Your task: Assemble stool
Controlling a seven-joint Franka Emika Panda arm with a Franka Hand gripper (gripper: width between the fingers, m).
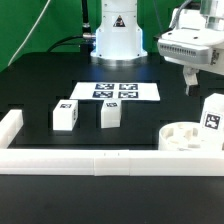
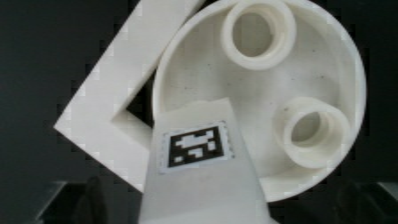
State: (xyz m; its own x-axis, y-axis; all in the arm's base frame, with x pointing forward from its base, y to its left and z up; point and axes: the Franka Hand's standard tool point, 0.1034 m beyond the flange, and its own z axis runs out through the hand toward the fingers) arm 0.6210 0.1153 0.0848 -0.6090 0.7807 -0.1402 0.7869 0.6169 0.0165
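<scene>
The round white plastic seat disc (image 1: 172,140) lies flat just below my pincer (image 1: 190,80), pushed into the angle of the long white border rail (image 1: 90,160). I judge it sits there so the rail braces it against sliding or turning while legs are driven in. Its face is smooth and faintly glossy, and two round socket holes (image 2: 258,35) with raised, rounded lips show in the wrist view. Directly under my pincer a blocky white plastic leg (image 2: 199,185) stands upright at the disc, its flat face bearing a black-and-white square tag (image 2: 196,145). Its foot hides the spot where a third socket would be, so I cannot tell whether it is seated in one or merely stands there. I hover above its top end and seem to touch nothing. My jaws are parted. Well away from my pincer, out on the matte black table (image 1: 40,85), a second white blocky leg (image 1: 110,114) and a third white blocky leg (image 1: 66,116) wait near each other, hard-edged and tagged, likely kept apart for an easy grasp. Beyond them, toward my base, lies the thin flat marker board (image 1: 115,90).
</scene>
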